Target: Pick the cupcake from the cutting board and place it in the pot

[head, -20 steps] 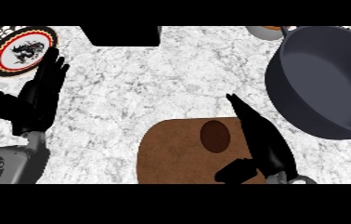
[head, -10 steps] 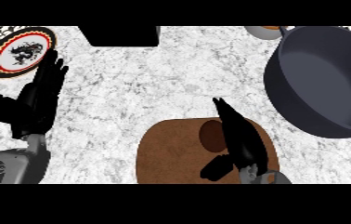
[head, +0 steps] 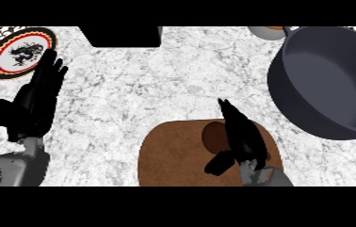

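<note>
A brown cupcake sits on the round wooden cutting board at the lower middle of the head view. My right hand lies over the cupcake's right side and hides part of it, fingers stretched straight up the view and thumb out to the lower left. The hand is open and I cannot tell whether it touches the cupcake. The dark grey pot stands at the right edge, well apart from the board. My left hand rests open at the left edge, fingers up.
A white plate with a red rim and a dark pattern lies at the top left, just above my left hand. A black block sits at the top middle. A small bowl's edge shows beside the pot. Marble counter lies between board and pot.
My right hand has moved left across the board and now covers the cupcake's right side. The left hand, cupcake and pot have stayed where they were.
</note>
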Robot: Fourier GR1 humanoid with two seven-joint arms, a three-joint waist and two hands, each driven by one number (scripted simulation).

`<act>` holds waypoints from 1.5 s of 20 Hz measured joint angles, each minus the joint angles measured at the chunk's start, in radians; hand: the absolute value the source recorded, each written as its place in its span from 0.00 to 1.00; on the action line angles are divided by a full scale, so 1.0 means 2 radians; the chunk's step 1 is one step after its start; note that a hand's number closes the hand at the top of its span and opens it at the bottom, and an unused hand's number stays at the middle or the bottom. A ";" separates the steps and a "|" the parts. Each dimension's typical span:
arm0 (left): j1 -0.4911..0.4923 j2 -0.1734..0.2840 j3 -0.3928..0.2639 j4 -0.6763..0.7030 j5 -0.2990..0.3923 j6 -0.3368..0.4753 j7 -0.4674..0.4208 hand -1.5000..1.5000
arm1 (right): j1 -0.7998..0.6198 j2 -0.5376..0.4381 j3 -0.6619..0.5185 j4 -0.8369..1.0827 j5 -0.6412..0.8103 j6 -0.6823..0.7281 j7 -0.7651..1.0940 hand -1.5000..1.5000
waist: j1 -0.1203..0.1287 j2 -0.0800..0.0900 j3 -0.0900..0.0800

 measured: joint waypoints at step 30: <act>-0.008 -0.031 0.040 0.013 -0.033 -0.035 0.004 0.50 | 0.052 -0.051 0.086 0.031 0.051 0.049 -0.243 1.00 | -0.005 -0.005 -0.001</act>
